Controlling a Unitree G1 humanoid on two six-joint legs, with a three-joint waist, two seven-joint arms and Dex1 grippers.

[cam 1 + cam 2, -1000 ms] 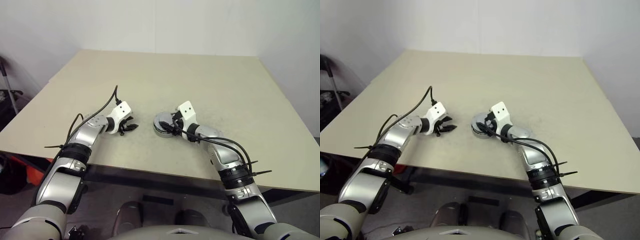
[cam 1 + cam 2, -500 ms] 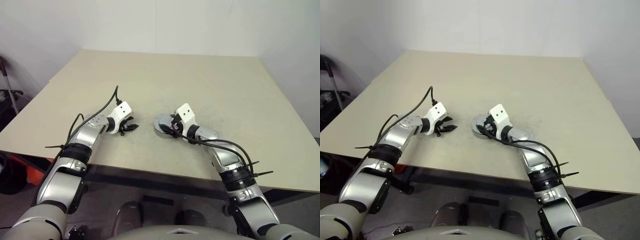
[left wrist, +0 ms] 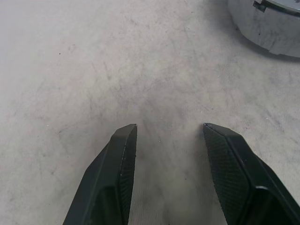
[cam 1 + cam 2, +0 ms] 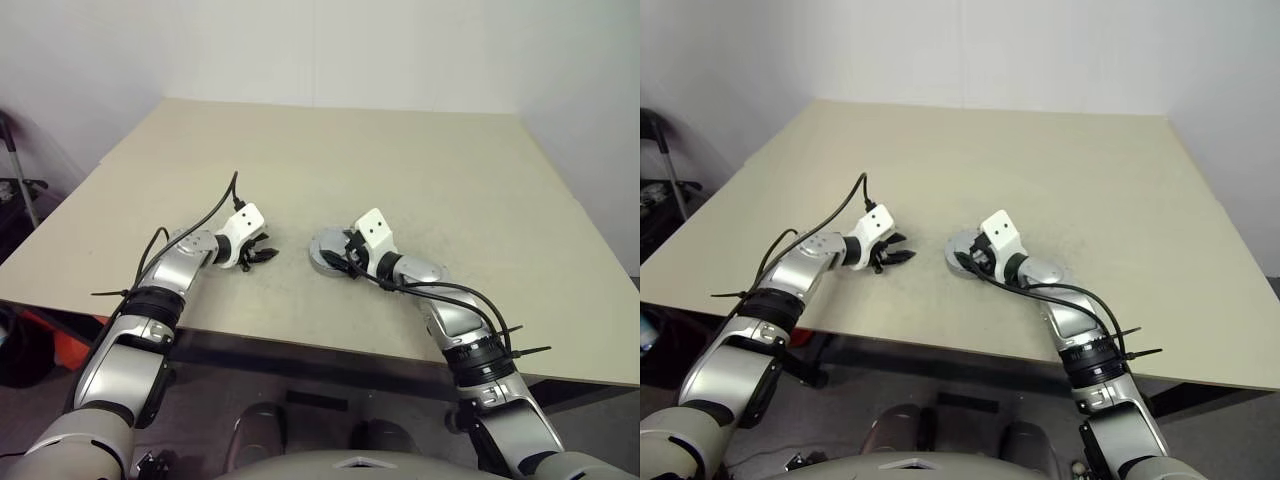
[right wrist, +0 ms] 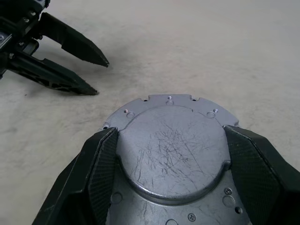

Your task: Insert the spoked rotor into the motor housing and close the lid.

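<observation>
The motor housing (image 5: 171,150) is a round silver body near the table's front middle. Its top is a closed, scratched silver plate with small screw holes, and I cannot tell whether that plate is the lid. My right gripper (image 4: 336,258) is shut on the housing (image 4: 322,248), one black finger (image 5: 101,168) pressed against each side. The spoked rotor is out of view. A short way to the housing's left, my left gripper (image 3: 168,131) hangs open just over bare tabletop, holding nothing. Its fingertips (image 5: 89,51) point at the housing (image 3: 267,26).
The beige table (image 4: 400,160) stretches far behind the grippers. Its front edge (image 4: 300,340) runs close below both wrists. A black cable (image 4: 215,210) loops off the left wrist. At the far left, off the table, stands a dark frame (image 4: 15,190).
My right forearm has barely moved. Both grippers and the housing stay where they were.
</observation>
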